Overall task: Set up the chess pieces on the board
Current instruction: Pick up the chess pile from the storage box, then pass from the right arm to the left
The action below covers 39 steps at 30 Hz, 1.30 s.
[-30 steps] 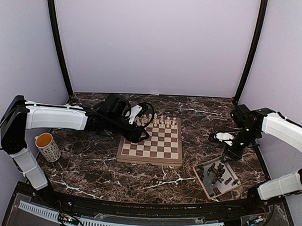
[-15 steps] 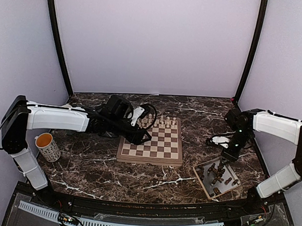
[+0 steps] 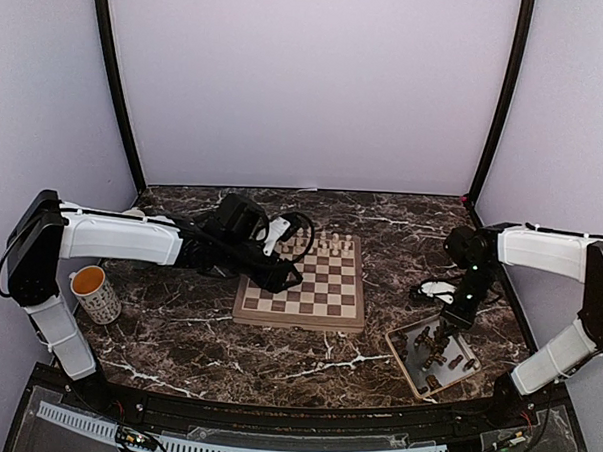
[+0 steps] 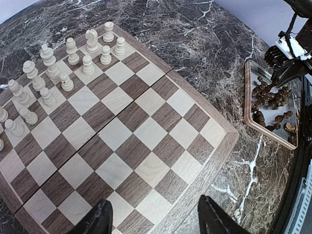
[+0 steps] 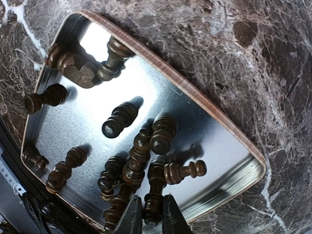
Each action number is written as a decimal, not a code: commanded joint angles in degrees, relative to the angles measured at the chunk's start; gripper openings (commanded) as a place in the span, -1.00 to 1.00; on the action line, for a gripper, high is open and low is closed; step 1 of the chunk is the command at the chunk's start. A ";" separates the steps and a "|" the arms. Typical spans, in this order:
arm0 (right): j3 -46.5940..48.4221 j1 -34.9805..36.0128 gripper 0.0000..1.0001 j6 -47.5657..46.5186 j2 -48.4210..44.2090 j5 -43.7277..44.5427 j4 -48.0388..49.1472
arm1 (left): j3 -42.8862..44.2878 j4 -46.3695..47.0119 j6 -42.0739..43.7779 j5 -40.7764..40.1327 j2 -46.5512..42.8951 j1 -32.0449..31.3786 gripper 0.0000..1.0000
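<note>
Chess pieces [image 5: 119,120] dark brown, in a silvery tray [image 5: 68,127] rimmed tan; board [image 4: 146,141] checkered light and dark brown — its chessmen [image 4: 48,57] pale cream — on a table [image 3: 276,360] of dark, white-veined marble.

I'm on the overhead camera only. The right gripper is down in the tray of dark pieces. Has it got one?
Observer: The right wrist view shows the right gripper with its fingers pressed against either side of one dark piece, which lies in the tray among the others.
Operator: Is the left gripper carrying anything?
Observer: No. In the left wrist view the left gripper is wide open with nothing between its fingers, over the board.
Operator: Any dark pieces placed there?
Observer: None on the squares that view shows. It shows only pale pieces, in two rows along one edge.
</note>
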 commanded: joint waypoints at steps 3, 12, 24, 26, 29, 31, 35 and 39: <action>0.58 -0.24 -0.95 0.35 -0.19 -0.01 -1.08 | 1.14 0.85 0.04 0.07 0.18 -0.46 0.25; 5.58 -0.33 -1.00 -0.60 -4.60 -2.29 -5.27 | 0.45 1.57 0.19 0.28 0.26 -0.55 0.24; 8.51 -0.24 -1.00 -1.41 -5.12 -6.95 -6.23 | -2.51 7.14 1.36 4.33 -0.40 -0.63 0.25; 9.63 -0.11 -1.00 -1.72 -5.17 -9.45 -6.22 | -5.47 11.92 1.72 6.03 -1.29 -0.84 0.25; 12.43 3.38 -1.00 -1.78 -5.00 -13.93 -4.03 | -9.50 22.19 -1.56 8.04 -1.80 -1.10 0.41; 13.52 5.58 -1.00 -1.72 -4.38 -13.50 -2.41 | -5.17 18.03 -5.25 7.82 0.40 -1.07 0.42; 17.88 9.37 -1.00 -2.51 -0.88 -12.68 -0.70 | 3.53 10.68 -13.78 11.62 6.20 -0.83 0.40; 22.88 12.39 -1.00 -3.49 3.31 -13.14 -0.54 | 5.82 13.48 -23.60 19.44 9.50 0.43 0.33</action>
